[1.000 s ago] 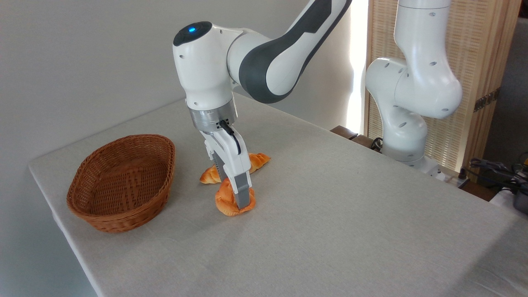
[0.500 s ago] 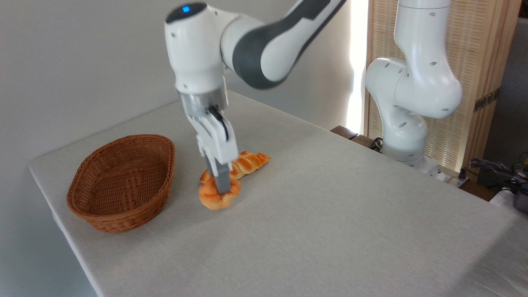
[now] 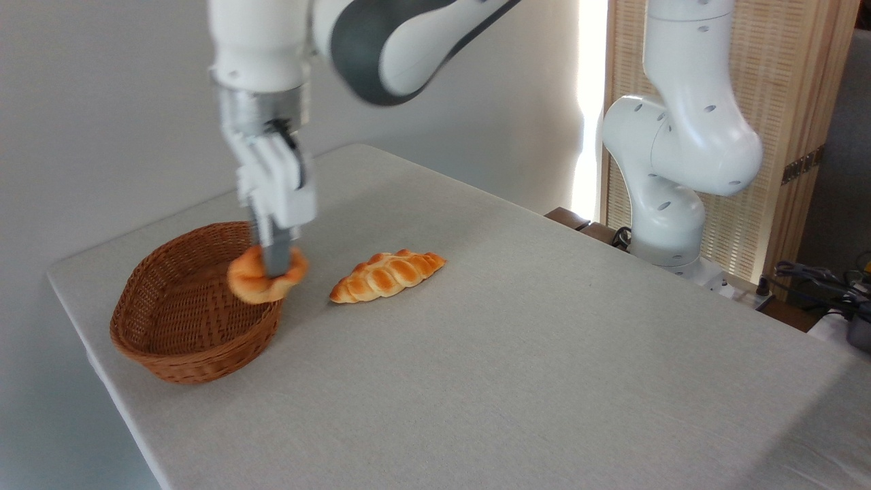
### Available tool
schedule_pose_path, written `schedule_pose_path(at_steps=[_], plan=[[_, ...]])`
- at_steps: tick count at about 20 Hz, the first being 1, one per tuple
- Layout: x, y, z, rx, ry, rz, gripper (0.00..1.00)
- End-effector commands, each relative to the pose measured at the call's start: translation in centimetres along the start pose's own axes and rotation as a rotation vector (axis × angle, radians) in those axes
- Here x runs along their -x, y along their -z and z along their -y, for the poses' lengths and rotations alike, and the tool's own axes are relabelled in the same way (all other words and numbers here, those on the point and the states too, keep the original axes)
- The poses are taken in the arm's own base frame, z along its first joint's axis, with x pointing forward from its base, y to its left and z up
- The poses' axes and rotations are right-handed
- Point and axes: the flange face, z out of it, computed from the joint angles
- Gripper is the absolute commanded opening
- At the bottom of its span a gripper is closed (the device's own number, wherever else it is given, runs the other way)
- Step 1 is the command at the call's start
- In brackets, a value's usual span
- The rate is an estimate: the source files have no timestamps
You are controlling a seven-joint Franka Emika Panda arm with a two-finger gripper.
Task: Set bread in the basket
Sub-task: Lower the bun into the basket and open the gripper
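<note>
The bread (image 3: 253, 280), a small round golden-orange bun, hangs in the air over the right rim of the basket (image 3: 170, 320). My gripper (image 3: 275, 267) is shut on it, pointing down at a slight tilt from the white arm above. The basket is an oval brown wicker one at the left end of the table, and nothing shows inside it. The bun looks slightly blurred by motion.
A longer braided golden loaf (image 3: 387, 275) lies on the grey tablecloth just right of the basket. The arm's white base (image 3: 670, 204) stands at the table's far right edge, with a wooden screen behind it and cables at the far right.
My gripper has lifted the bun off the table and carried it up and to the left, from beside the braided loaf to above the basket's right rim. The loaf is now fully uncovered.
</note>
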Motion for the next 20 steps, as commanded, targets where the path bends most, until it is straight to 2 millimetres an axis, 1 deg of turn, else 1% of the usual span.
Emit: schedule_pose_path(at_steps=[1, 2, 3, 4, 5, 7, 8, 10, 11, 12, 13, 15, 16, 20], plan=[[-5.8, -6.3, 2.7, 0.004, 0.096, -0.059, 0.22], [-6.1, -6.7, 2.9, -0.022, 0.09, -0.074, 0.23], [-6.1, -6.8, 3.0, -0.028, 0.092, -0.079, 0.29], [-6.2, -7.0, 3.0, -0.028, 0.097, -0.085, 0.56], [-6.2, -7.1, 3.1, -0.028, 0.111, -0.087, 0.7], [-6.2, -7.1, 3.1, -0.028, 0.119, -0.088, 0.81], [-6.2, -7.2, 3.1, -0.028, 0.119, -0.086, 0.84], [-6.3, -7.3, 2.9, -0.026, 0.113, -0.083, 0.84], [-6.5, -7.5, 2.5, -0.019, 0.106, -0.081, 0.88], [-6.7, -8.1, 1.8, -0.007, 0.095, -0.075, 1.0], [-6.8, -8.2, 1.6, -0.006, 0.09, -0.074, 1.0], [-6.9, -9.0, 1.5, 0.005, 0.087, -0.066, 1.0], [-7.3, -9.5, 0.7, 0.017, 0.074, -0.064, 1.0], [-7.6, -9.9, 0.3, 0.026, 0.066, -0.062, 1.0]])
